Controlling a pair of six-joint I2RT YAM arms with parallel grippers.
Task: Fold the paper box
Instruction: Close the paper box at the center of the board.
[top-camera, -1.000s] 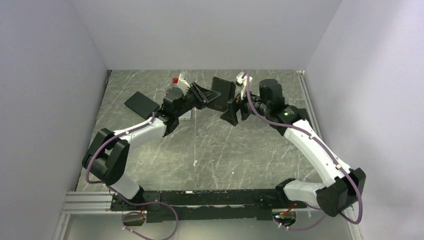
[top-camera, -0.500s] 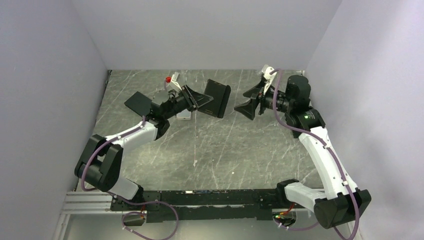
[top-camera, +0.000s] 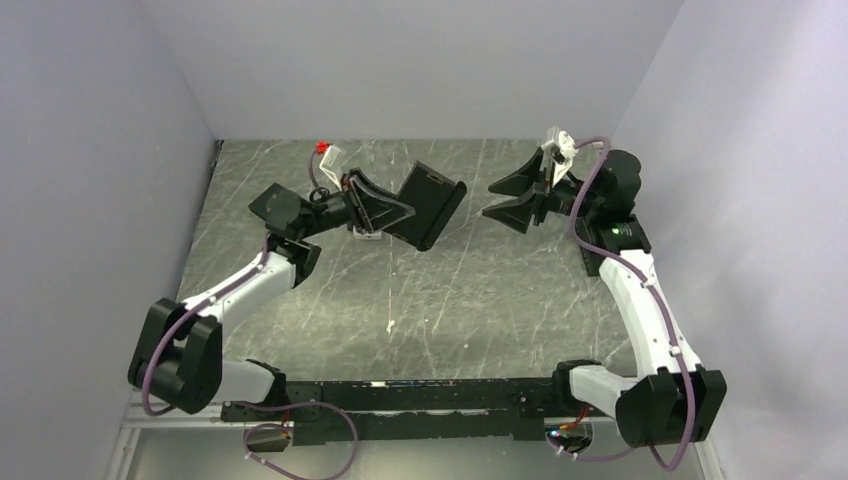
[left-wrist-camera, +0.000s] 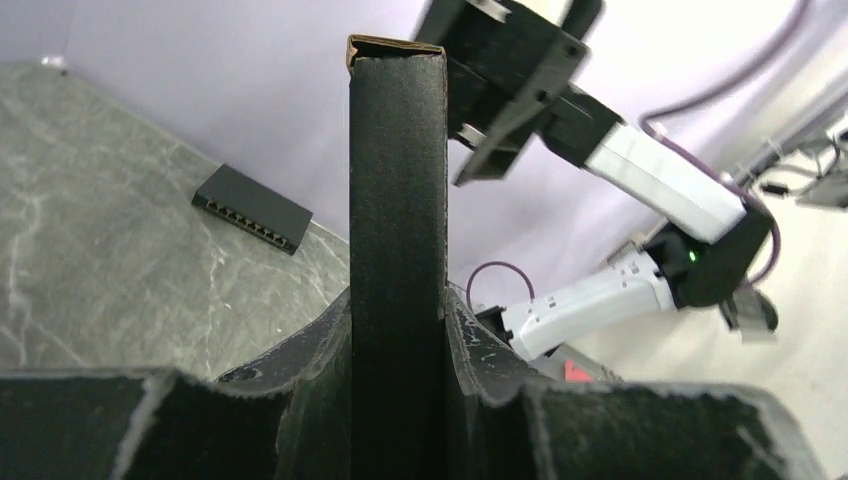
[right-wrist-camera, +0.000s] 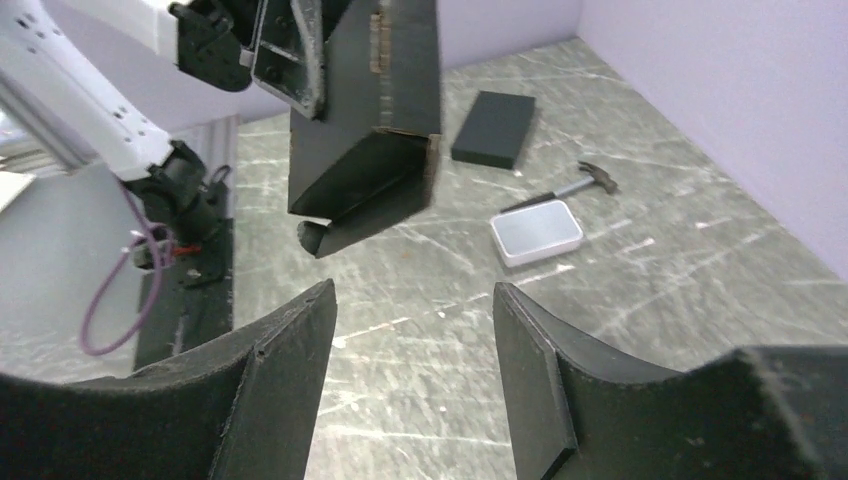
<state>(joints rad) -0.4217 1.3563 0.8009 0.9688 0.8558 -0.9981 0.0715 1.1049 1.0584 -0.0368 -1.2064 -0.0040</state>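
Left gripper (top-camera: 388, 210) pinches the paper box (top-camera: 428, 205) aloft at upper centre of the overhead view, right gripper (top-camera: 512, 198) gaping wide at upper right, well apart — it should likely approach squarely and seize a free flap near its crease.

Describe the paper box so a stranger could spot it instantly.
Look above the far middle of the grey marble table. There the left gripper holds the paper box in the air. Unlike the flat black slab lying on the table, it is folded cardboard with creased panels.
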